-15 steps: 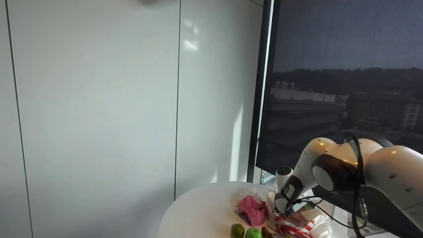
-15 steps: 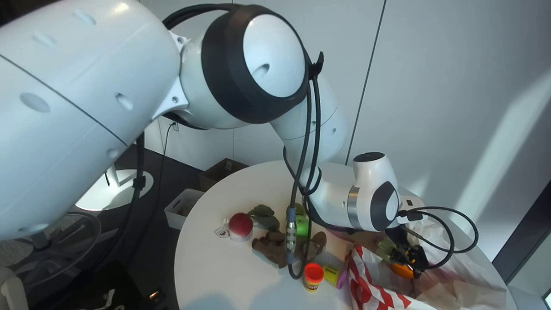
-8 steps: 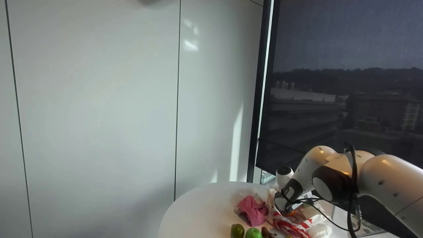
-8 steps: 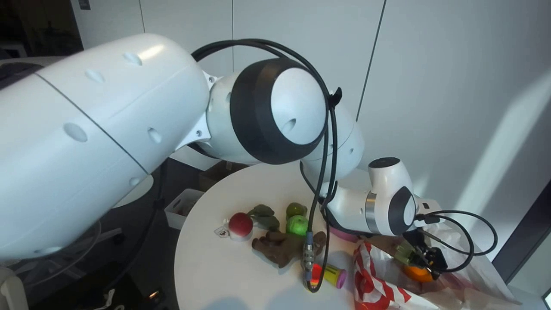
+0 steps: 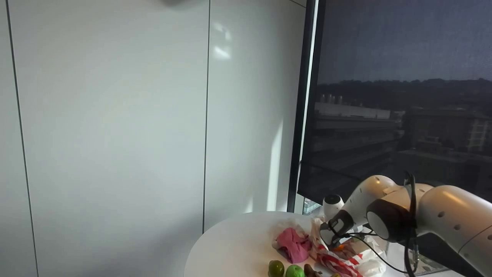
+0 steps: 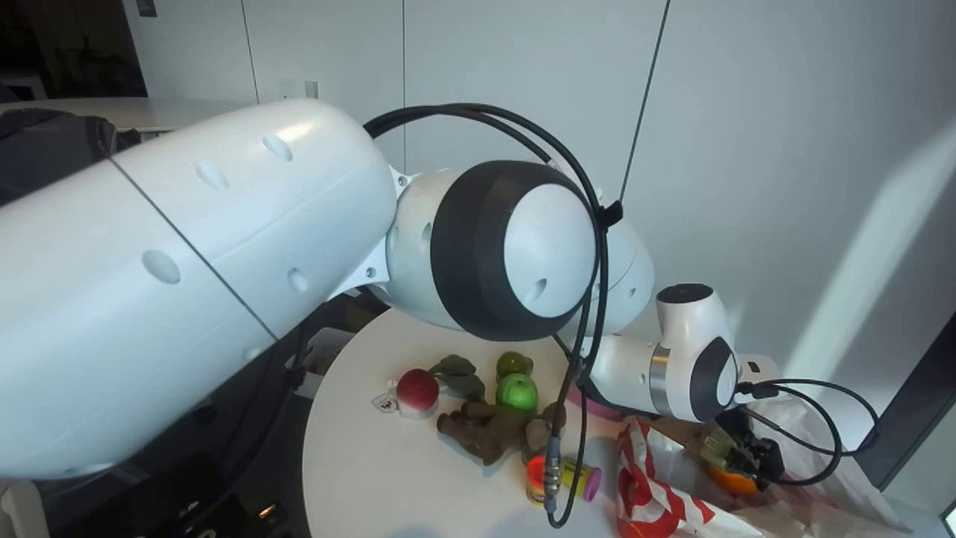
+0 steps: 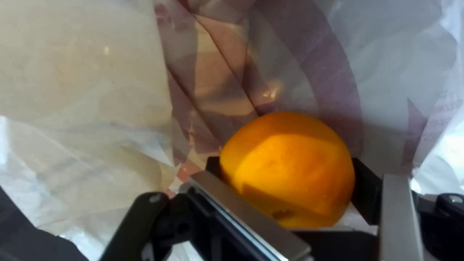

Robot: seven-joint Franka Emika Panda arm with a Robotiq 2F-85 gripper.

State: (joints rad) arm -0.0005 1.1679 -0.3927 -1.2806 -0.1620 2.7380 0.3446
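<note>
On a round white table (image 6: 381, 456), in a red-and-white bag (image 6: 661, 508), a black gripper (image 7: 290, 179) is clamping a smooth orange fruit (image 7: 290, 163) sitting directly between its jaws.

This looks like a robotics lab in an office-type building. Smooth pale-grey wall panels (image 5: 115, 115) with thin dark vertical seams meet a straight black window frame (image 5: 300, 115) and a sheer dark-grey window shade (image 5: 396, 46), through which flat-roofed buildings (image 5: 349, 111) and a wooded ridge (image 5: 407, 92) show. A round white smooth-topped desk (image 6: 358, 463) stands near the panels, with a pale tabletop (image 6: 172, 110) farther back; the glossy white-and-black jointed robot arm (image 6: 478, 254) over the desk, strung with black cables (image 6: 407, 113), is what suggests a lab.
</note>
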